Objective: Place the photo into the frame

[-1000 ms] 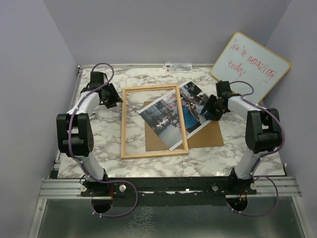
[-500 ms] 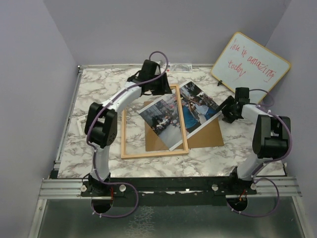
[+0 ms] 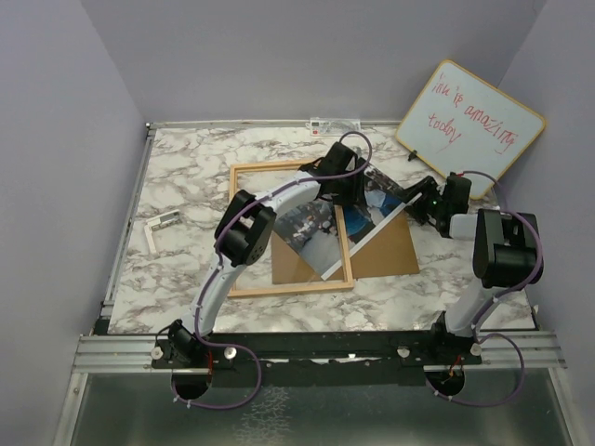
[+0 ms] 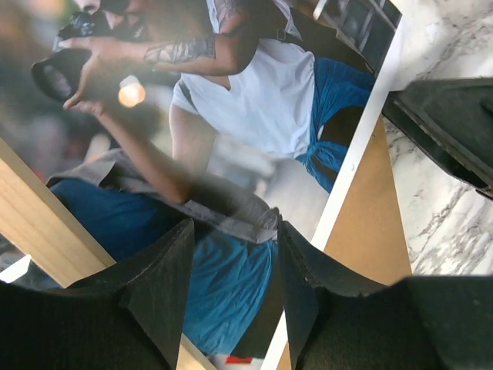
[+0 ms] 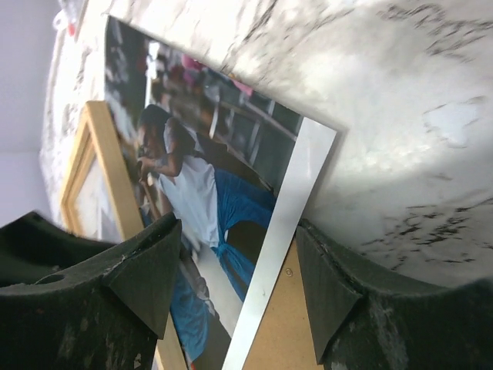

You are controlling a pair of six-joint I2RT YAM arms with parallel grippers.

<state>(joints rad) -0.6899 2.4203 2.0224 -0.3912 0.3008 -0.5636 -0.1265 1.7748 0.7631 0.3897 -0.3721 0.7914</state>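
Frame (image 3: 232, 243) of light wood lies flat on the marble table (image 3: 186, 172). Left gripper (image 3: 346, 191) hovers over the photo (image 3: 311, 229), fingers spread. The photo lies askew under the frame's right rail and across a brown backing board (image 3: 390, 253). Right gripper (image 3: 421, 198), fingers apart, straddles the photo's white edge.

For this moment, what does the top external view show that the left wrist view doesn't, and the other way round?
Only top external: the whiteboard at the back right, the frame as a whole outline, both arms, and a small pale item on the left. Only left wrist: the detail of the photo, a person in a white top raising a camera. Both: the photo, a wooden frame rail, the brown backing board, the marble table and the open left gripper.
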